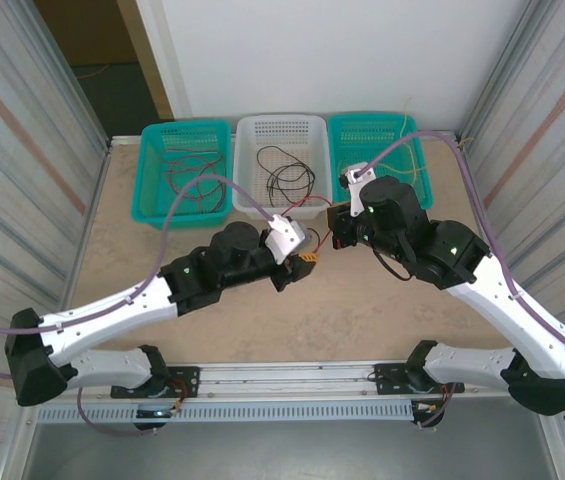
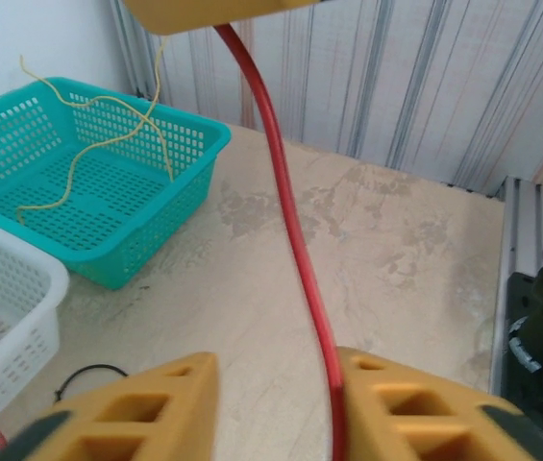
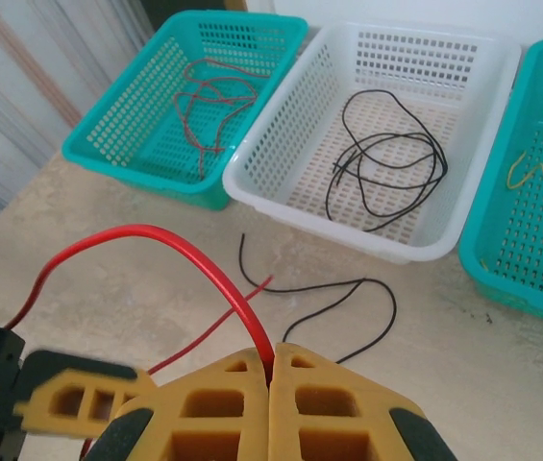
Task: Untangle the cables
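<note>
Right gripper clenched on red cable; left gripper released, cable between jaws: advise closing before pulling apart.

Far edge blocked w/ baskets; near tabletop free; red cable strung across ctr.

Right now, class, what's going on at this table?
The robot is midway through untangling cables. The right pincer is shut on a red cable, which arcs over to the open left pincer and passes between its fingers. A black cable lies loose on the table. Behind, one teal basket holds red cables, the white basket black ones, the other teal basket a yellow one.
</note>
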Robot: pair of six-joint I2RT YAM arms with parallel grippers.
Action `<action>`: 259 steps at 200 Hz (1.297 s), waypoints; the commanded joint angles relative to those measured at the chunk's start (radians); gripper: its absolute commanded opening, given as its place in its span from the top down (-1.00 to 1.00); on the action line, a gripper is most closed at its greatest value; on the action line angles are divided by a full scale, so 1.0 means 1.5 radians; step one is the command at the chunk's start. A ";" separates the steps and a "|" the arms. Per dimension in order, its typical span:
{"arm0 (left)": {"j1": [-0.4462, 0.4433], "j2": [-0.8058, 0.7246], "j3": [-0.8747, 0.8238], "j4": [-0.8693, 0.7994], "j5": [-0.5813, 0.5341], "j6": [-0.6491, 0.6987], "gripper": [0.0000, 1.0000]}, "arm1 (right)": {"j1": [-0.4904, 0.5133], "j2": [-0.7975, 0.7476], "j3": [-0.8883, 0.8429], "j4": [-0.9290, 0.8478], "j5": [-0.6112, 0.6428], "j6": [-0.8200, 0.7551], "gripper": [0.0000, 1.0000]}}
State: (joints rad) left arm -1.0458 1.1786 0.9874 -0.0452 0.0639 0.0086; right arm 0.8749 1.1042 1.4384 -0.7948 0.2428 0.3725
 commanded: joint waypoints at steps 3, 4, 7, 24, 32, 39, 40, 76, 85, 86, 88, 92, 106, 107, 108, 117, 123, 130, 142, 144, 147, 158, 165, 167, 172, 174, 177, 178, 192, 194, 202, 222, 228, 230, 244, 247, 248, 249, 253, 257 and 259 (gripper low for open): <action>-0.001 0.008 0.027 -0.005 0.034 -0.024 0.68 | -0.002 -0.004 0.020 0.000 0.010 -0.005 0.96; -0.001 0.008 0.027 -0.004 0.034 -0.026 0.71 | -0.002 -0.004 0.020 0.001 0.010 -0.004 0.96; -0.001 0.009 0.027 -0.002 0.035 -0.032 0.77 | -0.002 -0.003 0.020 0.001 0.011 -0.003 0.95; 0.002 0.011 0.023 0.020 0.032 -0.085 1.00 | -0.002 -0.004 0.016 0.011 0.011 0.010 0.84; 0.011 0.011 0.016 0.037 0.031 -0.128 1.00 | -0.002 -0.004 0.010 0.018 0.010 0.015 0.73; 0.024 0.012 0.011 0.052 0.035 -0.176 1.00 | -0.003 -0.006 0.005 0.023 0.012 0.022 0.55; 0.027 0.012 0.010 0.054 0.037 -0.184 1.00 | -0.004 -0.006 0.004 0.025 0.012 0.023 0.52; 0.138 0.005 -0.008 0.129 0.136 -0.460 1.00 | -0.052 -0.056 -0.079 0.108 -0.074 0.076 -0.14; 0.158 -0.004 -0.016 0.152 0.150 -0.511 1.00 | -0.071 -0.073 -0.119 0.150 -0.123 0.091 -0.21; 0.160 -0.004 -0.017 0.154 0.151 -0.516 1.00 | -0.073 -0.083 -0.121 0.155 -0.129 0.093 -0.21; 0.165 -0.006 -0.018 0.157 0.154 -0.523 1.00 | -0.078 -0.094 -0.132 0.165 -0.140 0.098 -0.22; 0.172 -0.010 -0.019 0.161 0.157 -0.540 1.00 | -0.088 -0.107 -0.149 0.183 -0.166 0.107 -0.24; 0.191 -0.025 -0.019 0.167 0.162 -0.583 1.00 | -0.115 -0.146 -0.212 0.265 -0.255 0.140 -0.41; 0.192 -0.026 -0.019 0.167 0.163 -0.586 1.00 | -0.116 -0.148 -0.216 0.268 -0.261 0.142 -0.41; 0.194 -0.026 -0.019 0.167 0.162 -0.590 1.00 | -0.117 -0.151 -0.221 0.275 -0.267 0.144 -0.42; 0.204 -0.035 -0.022 0.173 0.161 -0.618 1.00 | -0.120 -0.168 -0.251 0.325 -0.312 0.158 -0.46; 0.210 -0.040 -0.025 0.179 0.160 -0.641 1.00 | -0.120 -0.173 -0.264 0.349 -0.338 0.164 -0.48; 0.217 -0.044 -0.031 0.193 0.160 -0.668 1.00 | -0.115 -0.172 -0.273 0.367 -0.358 0.168 -0.48; 0.228 -0.046 -0.042 0.227 0.170 -0.711 1.00 | -0.094 -0.160 -0.278 0.384 -0.370 0.164 -0.48; 0.229 -0.046 -0.044 0.234 0.171 -0.718 1.00 | -0.088 -0.156 -0.278 0.386 -0.370 0.162 -0.48; 0.231 -0.045 -0.045 0.242 0.173 -0.728 1.00 | -0.082 -0.150 -0.277 0.388 -0.368 0.158 -0.48; 0.232 -0.041 -0.049 0.265 0.180 -0.753 1.00 | -0.055 -0.131 -0.271 0.391 -0.358 0.143 -0.48; 0.233 -0.037 -0.048 0.274 0.185 -0.763 1.00 | -0.043 -0.120 -0.267 0.396 -0.354 0.136 -0.48; 0.233 -0.036 -0.047 0.276 0.186 -0.766 1.00 | -0.040 -0.116 -0.266 0.397 -0.353 0.135 -0.48; 0.232 -0.034 -0.046 0.280 0.190 -0.773 1.00 | -0.037 -0.107 -0.263 0.401 -0.353 0.133 -0.48; 0.233 -0.033 -0.046 0.283 0.193 -0.776 1.00 | -0.035 -0.104 -0.261 0.402 -0.353 0.133 -0.47; 0.233 -0.031 -0.046 0.286 0.194 -0.779 1.00 | -0.034 -0.099 -0.259 0.404 -0.354 0.132 -0.47; 0.233 -0.031 -0.046 0.287 0.194 -0.779 1.00 | -0.034 -0.098 -0.259 0.405 -0.354 0.131 -0.47; 0.233 -0.027 -0.045 0.297 0.201 -0.793 1.00 | -0.033 -0.081 -0.252 0.417 -0.360 0.127 -0.45; 0.233 -0.027 -0.045 0.299 0.202 -0.795 1.00 | -0.033 -0.081 -0.251 0.418 -0.361 0.126 -0.45; 0.233 -0.026 -0.045 0.302 0.205 -0.798 1.00 | -0.032 -0.059 -0.246 0.425 -0.367 0.123 -0.44; 0.233 -0.028 -0.046 0.309 0.207 -0.802 1.00 | -0.030 -0.031 -0.236 0.435 -0.387 0.118 -0.38; 0.232 -0.030 -0.046 0.311 0.208 -0.802 1.00 | -0.030 -0.022 -0.235 0.438 -0.391 0.117 -0.36; 0.233 -0.030 -0.046 0.312 0.209 -0.803 1.00 | -0.030 -0.021 -0.234 0.439 -0.392 0.117 -0.36; 0.233 -0.030 -0.044 0.311 0.213 -0.802 1.00 | -0.028 -0.008 -0.233 0.447 -0.394 0.118 -0.33; 0.232 -0.031 -0.043 0.312 0.213 -0.803 1.00 | -0.027 -0.006 -0.233 0.450 -0.393 0.118 -0.32; 0.233 -0.031 -0.043 0.312 0.213 -0.803 1.00 | -0.027 -0.005 -0.232 0.450 -0.394 0.118 -0.32; 0.233 -0.030 -0.043 0.312 0.214 -0.803 1.00 | -0.027 -0.005 -0.232 0.450 -0.393 0.118 -0.32; 0.232 -0.030 -0.042 0.313 0.215 -0.804 1.00 | -0.027 -0.002 -0.232 0.453 -0.393 0.118 -0.31; 0.232 -0.029 -0.042 0.315 0.217 -0.804 1.00 | -0.026 0.000 -0.230 0.455 -0.394 0.118 -0.30; 0.233 -0.029 -0.042 0.315 0.218 -0.804 1.00 | -0.026 0.001 -0.229 0.456 -0.393 0.118 -0.29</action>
State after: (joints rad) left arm -0.7002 1.1408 0.9207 0.3721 0.3592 -1.1755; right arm 0.8253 1.0912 1.0531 -0.1680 -0.3183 0.5674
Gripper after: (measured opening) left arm 0.074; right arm 0.659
